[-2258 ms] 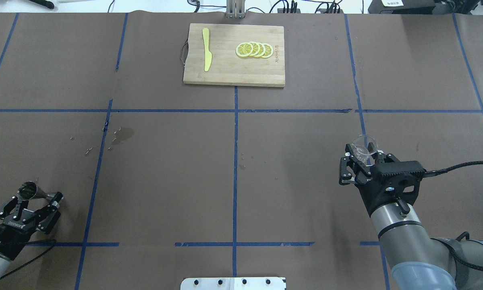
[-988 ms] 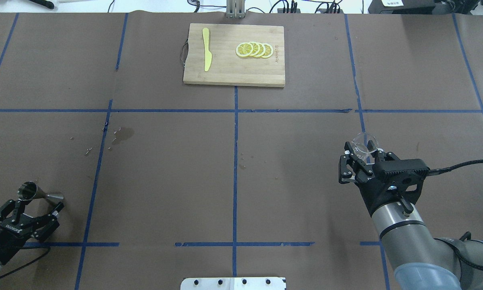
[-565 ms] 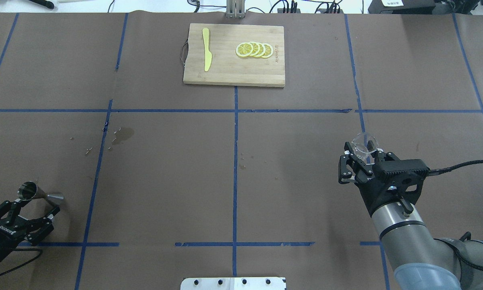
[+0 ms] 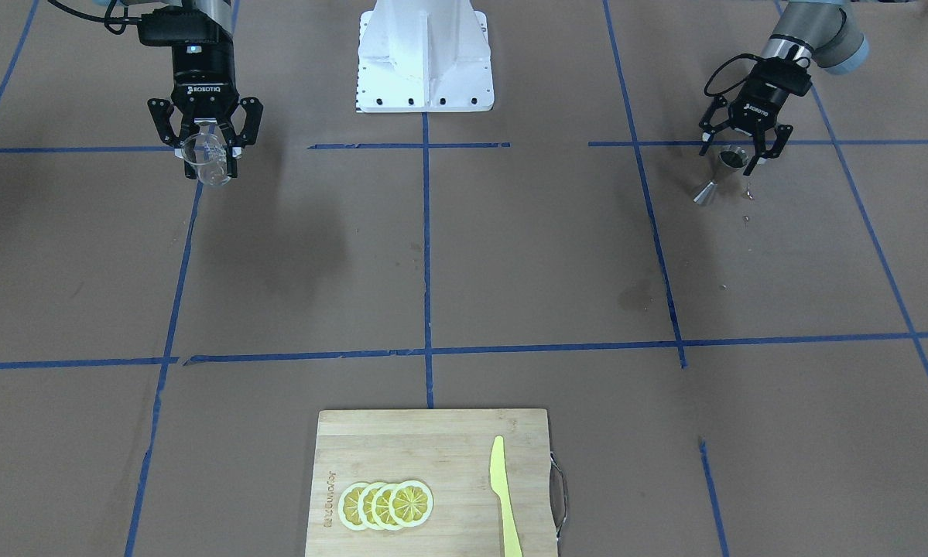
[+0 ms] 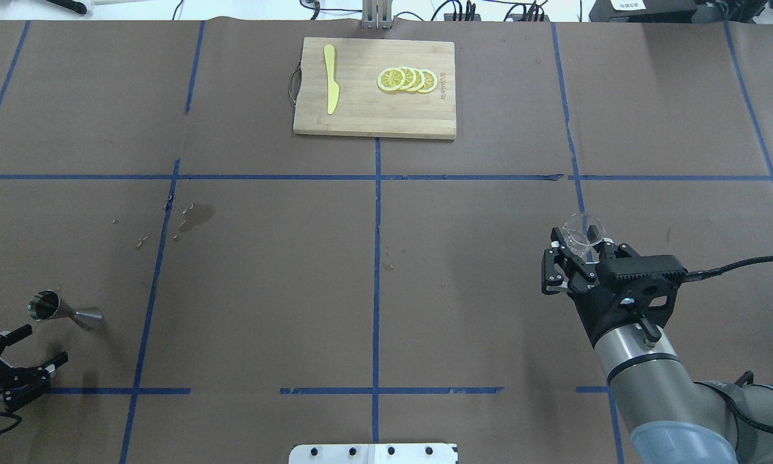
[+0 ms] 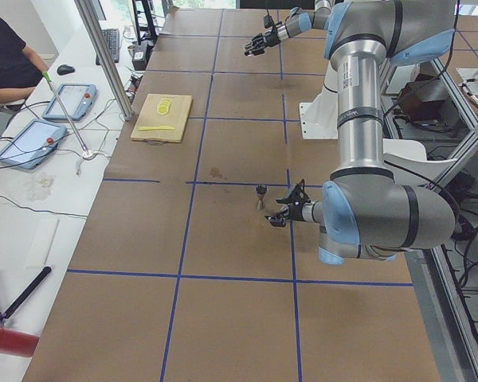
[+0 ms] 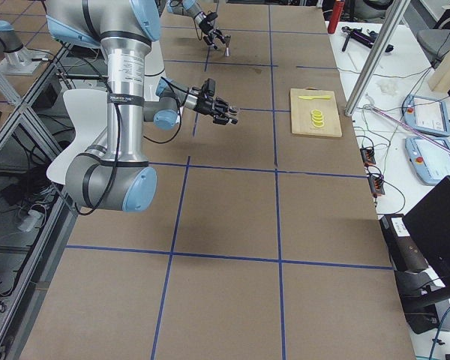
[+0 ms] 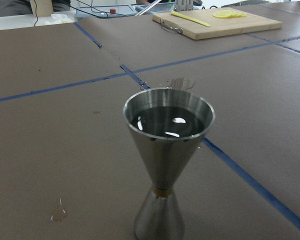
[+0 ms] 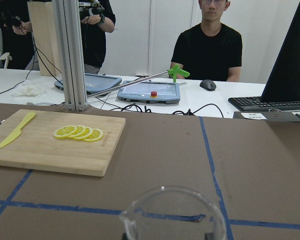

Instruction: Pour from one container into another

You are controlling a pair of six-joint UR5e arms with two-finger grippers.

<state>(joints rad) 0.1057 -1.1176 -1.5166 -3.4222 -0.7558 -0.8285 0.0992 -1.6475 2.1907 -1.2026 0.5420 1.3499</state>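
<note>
While the jigger (image 5: pixel 57 310) stands on the tabletop (image 5: pixel 264 270) w/ liquid (image 8: pixel 167 122) inside, L gripper (image 5: pixel 43 343) sits near it, jaws spread; R gripper's (image 5: pixel 579 249) jaws clamp the glass cup (image 5: pixel 583 230).

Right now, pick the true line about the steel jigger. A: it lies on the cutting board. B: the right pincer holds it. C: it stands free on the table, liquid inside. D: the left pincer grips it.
C: the steel jigger stands upright on the table, liquid in its upper cone, apart from the open left pincer; the right pincer grips the glass cup.
</note>
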